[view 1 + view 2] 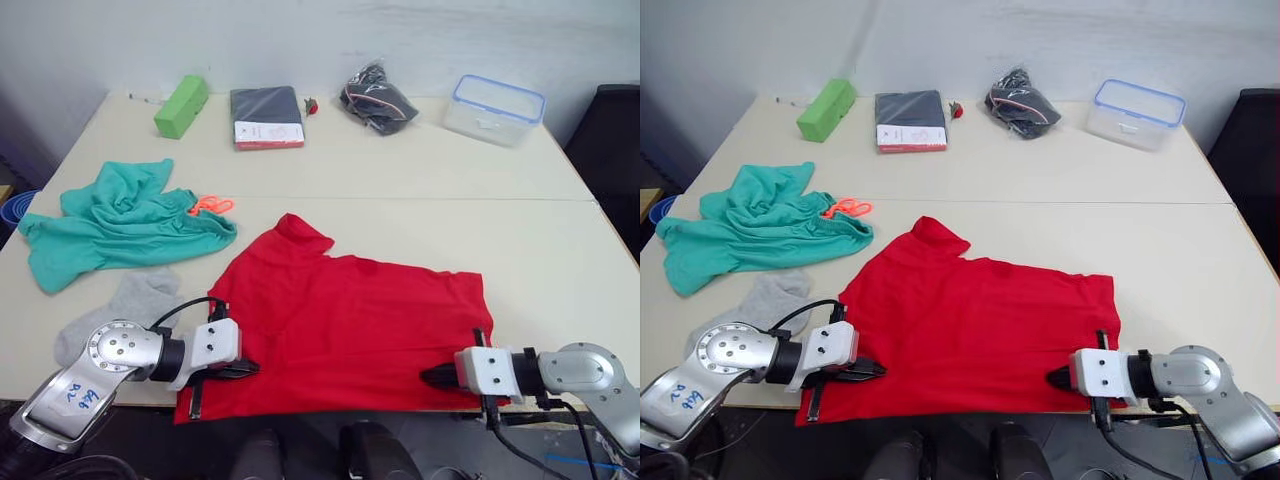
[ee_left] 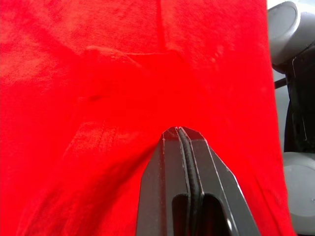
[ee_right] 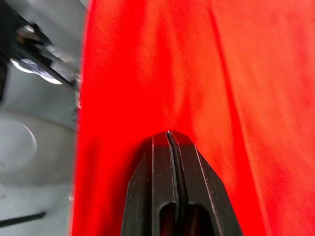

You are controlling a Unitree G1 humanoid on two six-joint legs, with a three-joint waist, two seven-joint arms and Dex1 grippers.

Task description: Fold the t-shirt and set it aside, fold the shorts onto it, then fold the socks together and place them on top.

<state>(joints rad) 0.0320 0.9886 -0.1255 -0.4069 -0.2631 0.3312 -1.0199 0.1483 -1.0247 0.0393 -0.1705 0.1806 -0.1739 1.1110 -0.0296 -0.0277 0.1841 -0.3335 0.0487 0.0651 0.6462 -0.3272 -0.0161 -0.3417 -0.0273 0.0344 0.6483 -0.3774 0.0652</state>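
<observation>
The red t-shirt (image 1: 350, 320) lies spread flat on the table, its lower edge at the near table edge. My left gripper (image 1: 245, 368) is shut on the t-shirt's near left edge; in the left wrist view its fingers (image 2: 167, 162) are pressed together with red cloth all around the tips. At the near right edge my right gripper (image 1: 432, 377) is shut on the cloth as well, fingers (image 3: 162, 167) closed. The teal shorts (image 1: 120, 228) lie crumpled at the left, orange drawstring (image 1: 210, 205) showing. Grey socks (image 1: 130, 305) rest between the shorts and my left arm.
Along the far side of the table (image 1: 420, 180) stand a green block (image 1: 181, 105), a dark flat packet (image 1: 266, 117), a black bundle in a bag (image 1: 375, 98) and a clear container with a blue rim (image 1: 495, 110). A dark chair (image 1: 610, 140) stands at the right.
</observation>
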